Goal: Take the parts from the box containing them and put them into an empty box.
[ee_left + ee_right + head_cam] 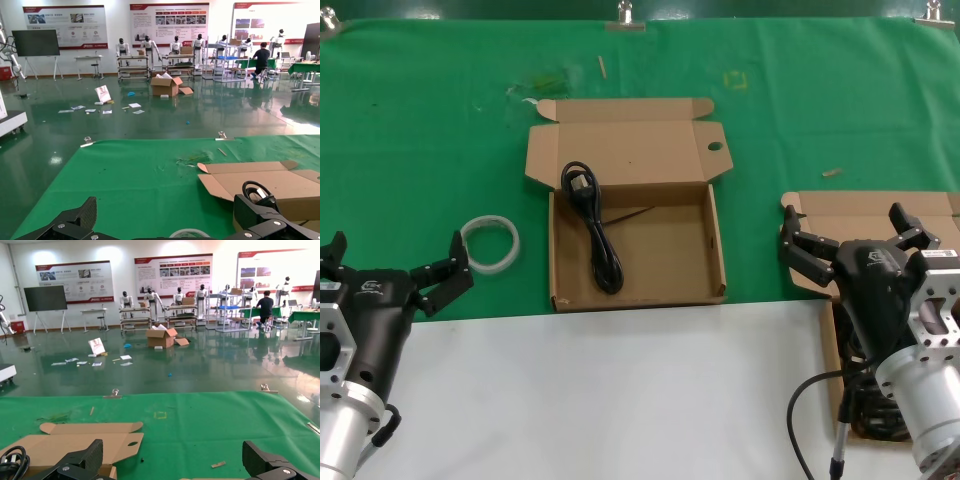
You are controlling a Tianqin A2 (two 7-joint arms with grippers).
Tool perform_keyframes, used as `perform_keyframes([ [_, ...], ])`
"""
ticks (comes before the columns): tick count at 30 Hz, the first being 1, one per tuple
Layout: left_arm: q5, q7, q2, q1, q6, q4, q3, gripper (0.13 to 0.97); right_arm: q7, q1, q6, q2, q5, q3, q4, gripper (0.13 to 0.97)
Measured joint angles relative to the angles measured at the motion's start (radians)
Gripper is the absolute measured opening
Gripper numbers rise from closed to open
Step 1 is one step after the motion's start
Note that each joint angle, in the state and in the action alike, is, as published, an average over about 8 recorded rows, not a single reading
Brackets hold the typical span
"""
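With its fingers spread, the right gripper (850,240) is best lowered squarely over the cords (873,410) in the box (865,205).

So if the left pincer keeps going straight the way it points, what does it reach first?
Probably the bare green cloth well ahead of the open left pincer; height above the cloth is unclear, so it might pass over it.

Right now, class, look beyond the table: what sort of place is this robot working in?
Probably a robotics exhibition or demo hall: humanoid robots stand in a row by the far wall, display posters hang above them, and cardboard boxes sit on a glossy green floor.
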State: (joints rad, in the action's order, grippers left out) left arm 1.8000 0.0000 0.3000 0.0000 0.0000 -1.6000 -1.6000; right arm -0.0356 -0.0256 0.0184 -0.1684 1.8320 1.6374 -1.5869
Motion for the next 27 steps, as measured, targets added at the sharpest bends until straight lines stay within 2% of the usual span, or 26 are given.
perform_keyframes([
  [27,0.0,0.0,0.0,0.0,0.0,0.0,0.0,0.966,0.0,0.0,0.0,0.0,0.0,0.0,0.0,0.966],
])
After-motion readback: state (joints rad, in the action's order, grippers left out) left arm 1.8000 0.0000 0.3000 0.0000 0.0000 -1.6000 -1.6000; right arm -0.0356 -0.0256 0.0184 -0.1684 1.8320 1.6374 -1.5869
